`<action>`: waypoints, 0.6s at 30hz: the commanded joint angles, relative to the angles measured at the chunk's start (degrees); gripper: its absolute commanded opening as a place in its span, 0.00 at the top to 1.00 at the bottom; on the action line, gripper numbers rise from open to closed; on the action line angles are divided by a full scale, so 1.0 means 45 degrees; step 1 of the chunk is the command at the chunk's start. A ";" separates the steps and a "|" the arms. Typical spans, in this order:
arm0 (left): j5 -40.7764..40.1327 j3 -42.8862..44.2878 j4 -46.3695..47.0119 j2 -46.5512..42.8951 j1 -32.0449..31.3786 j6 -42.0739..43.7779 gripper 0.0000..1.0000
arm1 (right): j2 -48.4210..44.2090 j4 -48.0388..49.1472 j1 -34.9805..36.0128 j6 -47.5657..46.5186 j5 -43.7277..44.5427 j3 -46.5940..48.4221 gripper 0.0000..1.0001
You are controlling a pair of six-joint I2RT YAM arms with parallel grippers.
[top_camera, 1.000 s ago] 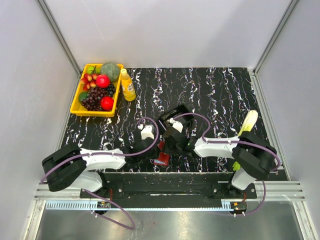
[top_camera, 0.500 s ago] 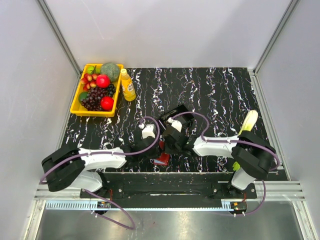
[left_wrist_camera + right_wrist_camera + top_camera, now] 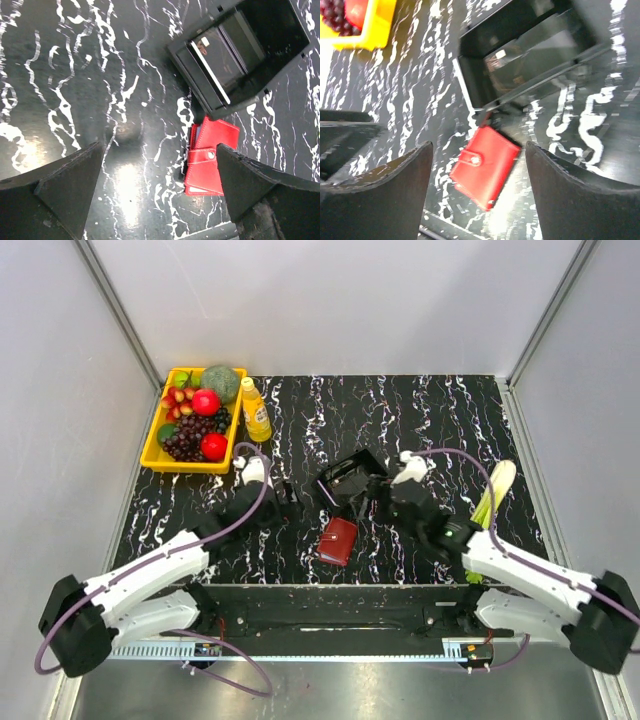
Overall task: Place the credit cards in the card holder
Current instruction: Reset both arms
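Card holder [image 3: 339, 540] is found snapped shut on the worktop [image 3: 450, 420], just beside the black tray [image 3: 345, 478]. A pale sliver, likely credit cards [image 3: 196, 134], is noted at its edge; none are seen loose. Left jaws and right jaws are spread, empty. Task is judged essentially complete.

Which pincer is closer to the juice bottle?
Left. The left pincer is just near-right of the juice bottle; the right pincer is farther right, beside the black tray.

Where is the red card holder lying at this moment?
In the top view, the card holder lies flat on the table near its front edge, about midway across, just on the near side of the black tray.
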 commanded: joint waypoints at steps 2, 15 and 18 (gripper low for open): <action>0.0043 0.0731 -0.0970 -0.0682 0.1026 0.0881 0.01 | -0.2091 -0.2397 -0.1944 -0.0530 0.1176 -0.0743 0.13; -0.0801 0.0889 -0.1169 0.0022 0.1964 0.1232 0.01 | -0.1782 -0.2734 -0.9136 -0.3188 -0.2867 -0.0315 0.01; -0.0936 0.0870 -0.1227 0.0061 0.2159 0.1213 0.01 | -0.1489 -0.2384 -0.9352 -0.3266 -0.2790 -0.0275 0.01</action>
